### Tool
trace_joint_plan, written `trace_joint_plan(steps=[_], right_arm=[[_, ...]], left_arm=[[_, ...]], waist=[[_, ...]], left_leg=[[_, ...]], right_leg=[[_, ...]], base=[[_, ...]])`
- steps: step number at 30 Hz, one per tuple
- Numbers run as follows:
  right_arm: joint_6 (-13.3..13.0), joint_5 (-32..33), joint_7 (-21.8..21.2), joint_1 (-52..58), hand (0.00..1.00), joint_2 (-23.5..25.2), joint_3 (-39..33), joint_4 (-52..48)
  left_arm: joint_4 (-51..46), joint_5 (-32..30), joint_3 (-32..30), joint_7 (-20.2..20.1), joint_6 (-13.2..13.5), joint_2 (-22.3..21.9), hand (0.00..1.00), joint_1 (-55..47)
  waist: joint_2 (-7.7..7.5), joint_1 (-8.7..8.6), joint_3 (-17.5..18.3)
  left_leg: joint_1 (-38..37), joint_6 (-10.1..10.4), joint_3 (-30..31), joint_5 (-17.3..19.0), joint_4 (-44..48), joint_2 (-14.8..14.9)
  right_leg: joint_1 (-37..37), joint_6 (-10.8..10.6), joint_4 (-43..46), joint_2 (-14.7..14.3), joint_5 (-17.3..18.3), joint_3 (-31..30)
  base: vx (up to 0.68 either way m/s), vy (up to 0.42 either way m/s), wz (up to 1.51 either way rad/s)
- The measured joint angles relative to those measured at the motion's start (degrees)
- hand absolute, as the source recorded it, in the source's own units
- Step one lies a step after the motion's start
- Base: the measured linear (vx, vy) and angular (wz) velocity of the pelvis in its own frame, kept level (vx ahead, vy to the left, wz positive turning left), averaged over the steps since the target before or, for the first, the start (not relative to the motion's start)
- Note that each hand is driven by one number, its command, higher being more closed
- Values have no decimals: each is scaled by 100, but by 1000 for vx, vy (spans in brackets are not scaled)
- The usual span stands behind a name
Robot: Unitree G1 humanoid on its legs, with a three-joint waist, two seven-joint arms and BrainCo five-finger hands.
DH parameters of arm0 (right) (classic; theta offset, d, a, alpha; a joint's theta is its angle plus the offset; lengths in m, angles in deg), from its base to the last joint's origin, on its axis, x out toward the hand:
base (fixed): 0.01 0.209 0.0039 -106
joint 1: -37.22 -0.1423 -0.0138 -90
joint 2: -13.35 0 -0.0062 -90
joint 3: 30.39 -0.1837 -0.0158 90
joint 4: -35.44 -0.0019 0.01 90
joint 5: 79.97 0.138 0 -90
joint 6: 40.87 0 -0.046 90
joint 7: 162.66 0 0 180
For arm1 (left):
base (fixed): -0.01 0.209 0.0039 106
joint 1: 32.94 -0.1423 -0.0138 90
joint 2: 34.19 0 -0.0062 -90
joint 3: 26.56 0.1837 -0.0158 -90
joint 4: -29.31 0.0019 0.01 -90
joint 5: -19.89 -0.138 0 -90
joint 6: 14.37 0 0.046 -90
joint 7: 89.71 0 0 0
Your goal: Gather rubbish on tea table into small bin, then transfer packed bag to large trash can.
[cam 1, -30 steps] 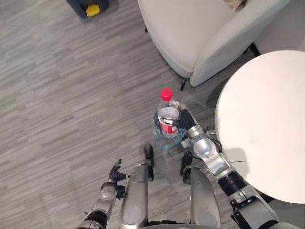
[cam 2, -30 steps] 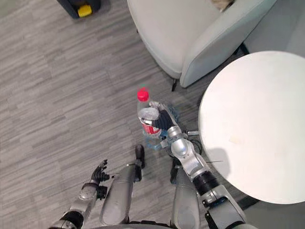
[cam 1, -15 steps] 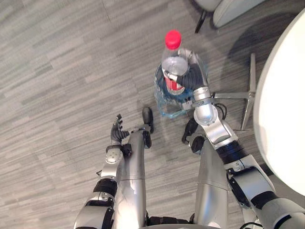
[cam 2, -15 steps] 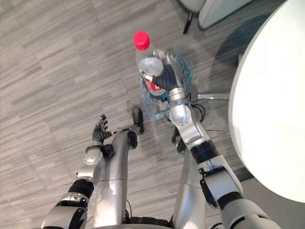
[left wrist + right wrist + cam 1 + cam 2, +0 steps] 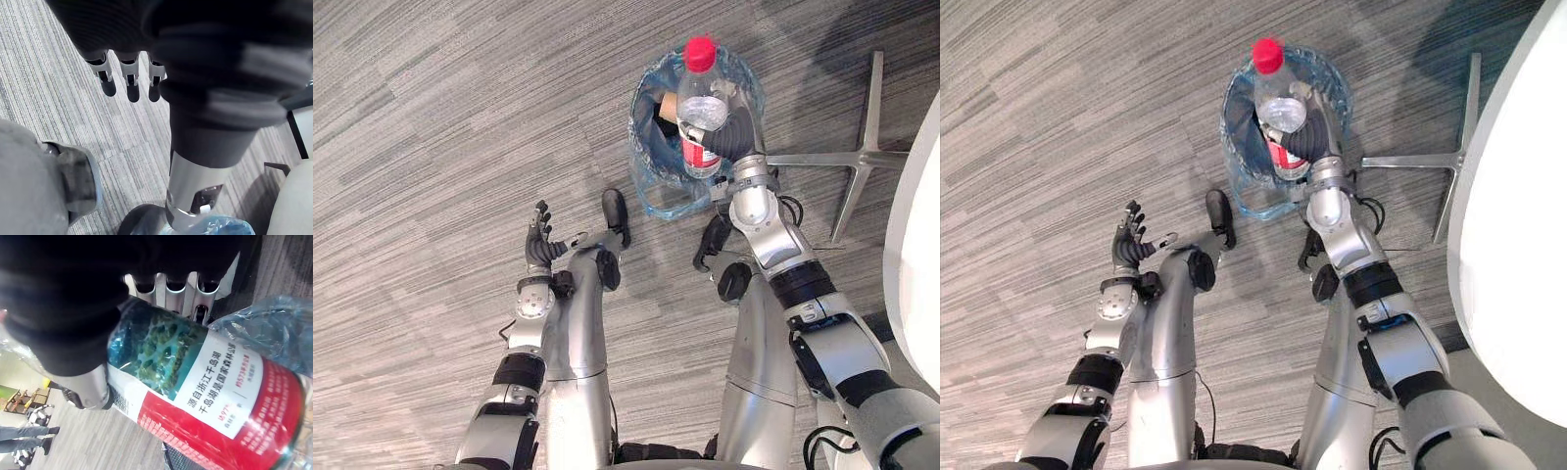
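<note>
- The right hand is closed round the bottle. Its fingers and thumb wrap the labelled middle.
- The bottle hangs almost upright over the mouth of the bin, red cap up. Its base is about level with the bin's rim; I cannot tell whether it touches the liner.
- The bottle is clear plastic and seems to hold some water, so it probably has some weight.
- Its thin walls would likely dent under a hard squeeze, and the glossy label film may slide in the fingers.
- The middle, where the hand has it, looks a fair place to hold. The neck under the cap would be stiffer.
- The bin is lined with a thin blue bag, which is soft and crinkly. A knock on the rim could probably tip so light a bin.
- A brown scrap lies inside the bin.
- The left hand hovers well apart from the bin, on the robot's side of it. Its fingers are loosely spread and it holds nothing.
</note>
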State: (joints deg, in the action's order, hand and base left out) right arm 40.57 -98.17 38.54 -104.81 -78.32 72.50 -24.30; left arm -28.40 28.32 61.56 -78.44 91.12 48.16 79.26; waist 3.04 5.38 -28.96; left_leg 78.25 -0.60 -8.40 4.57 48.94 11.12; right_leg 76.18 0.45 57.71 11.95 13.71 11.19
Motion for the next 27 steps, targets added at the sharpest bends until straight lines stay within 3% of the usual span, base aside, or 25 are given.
trace_joint_plan(steps=[1,15,27], right_arm=[[2,25,0,-43,0,-27,0,50],[-2,61,10,-240,0,-72,-1,323],[-10,-781,-8,456,0,41,144,-90]], left_arm=[[-10,0,8,0,0,-2,0,0],[-25,1,143,-2,12,-43,0,-2],[17,-19,146,14,-2,-150,0,-2]], waist=[[0,5,0],[-21,-13,26],[-35,-136,34]], left_leg=[[0,-1,-1,-1,-15,-1],[-210,99,26,-232,-448,-16],[-353,127,44,-311,-603,58]], right_leg=[[3,6,-4,0,5,3],[-151,90,-249,-25,-37,133],[-304,210,-428,-144,-113,192]], base=[[-18,23,3],[-26,1,2],[-37,-12,-2]])
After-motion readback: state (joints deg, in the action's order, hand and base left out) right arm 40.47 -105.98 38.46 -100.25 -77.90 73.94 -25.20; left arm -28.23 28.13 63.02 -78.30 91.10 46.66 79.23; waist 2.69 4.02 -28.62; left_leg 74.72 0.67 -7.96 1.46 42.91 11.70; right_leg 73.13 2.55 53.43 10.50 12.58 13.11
